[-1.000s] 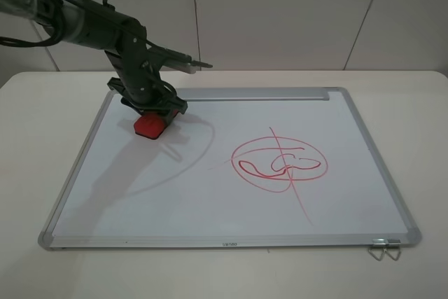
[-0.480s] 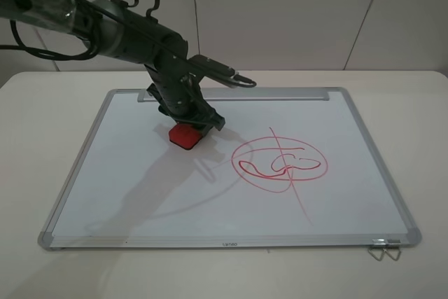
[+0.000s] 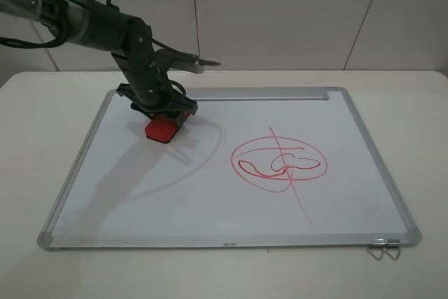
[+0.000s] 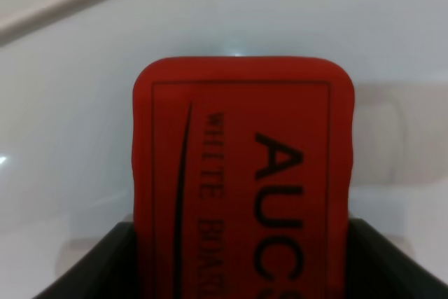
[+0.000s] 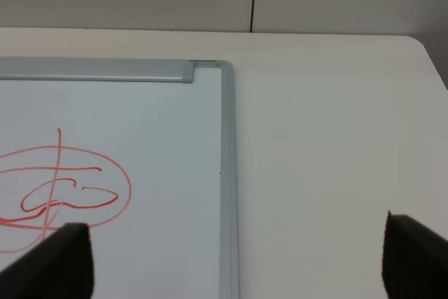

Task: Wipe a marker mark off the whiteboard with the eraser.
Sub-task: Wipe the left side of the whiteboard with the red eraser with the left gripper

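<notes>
The whiteboard (image 3: 140, 187) lies flat on the table. My left gripper (image 3: 163, 111) is shut on the red eraser (image 3: 161, 130) and presses it onto the board's far left part. The left wrist view shows the eraser (image 4: 241, 173) close up, dark lettering on top, flat against the white surface (image 4: 70, 103). No small heart outline shows in any view. The larger red circled scribble (image 3: 280, 160) sits right of centre, apart from the eraser. My right gripper (image 5: 234, 260) is open well above table height, away from the scribble (image 5: 63, 190).
A silver tray strip (image 3: 259, 94) runs along the board's far edge. A metal clip (image 3: 383, 248) hangs at the front right corner. Cream table (image 3: 28, 138) surrounds the board, with a wall behind. The left arm's cable loops above the board.
The left gripper slid the eraser right toward the board's middle, then back left; it now rests slightly right of where it was a second ago.
</notes>
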Motion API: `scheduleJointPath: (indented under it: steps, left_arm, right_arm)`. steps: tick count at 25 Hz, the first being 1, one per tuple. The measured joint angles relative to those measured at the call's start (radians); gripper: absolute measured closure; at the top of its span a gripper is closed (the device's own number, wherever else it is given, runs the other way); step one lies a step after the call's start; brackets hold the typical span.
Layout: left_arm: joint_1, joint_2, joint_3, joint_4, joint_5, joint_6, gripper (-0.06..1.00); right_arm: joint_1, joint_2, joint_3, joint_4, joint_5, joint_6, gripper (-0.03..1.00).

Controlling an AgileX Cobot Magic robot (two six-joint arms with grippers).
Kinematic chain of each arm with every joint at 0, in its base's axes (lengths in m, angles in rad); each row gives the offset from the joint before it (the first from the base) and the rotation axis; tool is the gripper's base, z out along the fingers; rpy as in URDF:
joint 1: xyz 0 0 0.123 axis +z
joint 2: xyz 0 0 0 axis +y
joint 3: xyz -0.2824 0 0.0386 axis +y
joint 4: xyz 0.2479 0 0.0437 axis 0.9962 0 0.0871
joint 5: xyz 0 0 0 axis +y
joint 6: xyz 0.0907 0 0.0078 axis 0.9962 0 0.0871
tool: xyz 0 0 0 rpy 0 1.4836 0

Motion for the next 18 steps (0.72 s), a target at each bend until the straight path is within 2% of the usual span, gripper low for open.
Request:
scheduleJointPath:
  steps: [11,18]
  left_arm:
    - [0.196,-0.019,0.007,0.002,0.084,-0.001,0.38]
    - [0.21,-0.034,0.01,-0.022,0.096,0.004,0.38]
  right_arm:
    - [0.0,0.0,0.0,0.0,0.0,0.0,0.26]
    - [0.0,0.0,0.0,0.0,0.0,0.0,0.26]
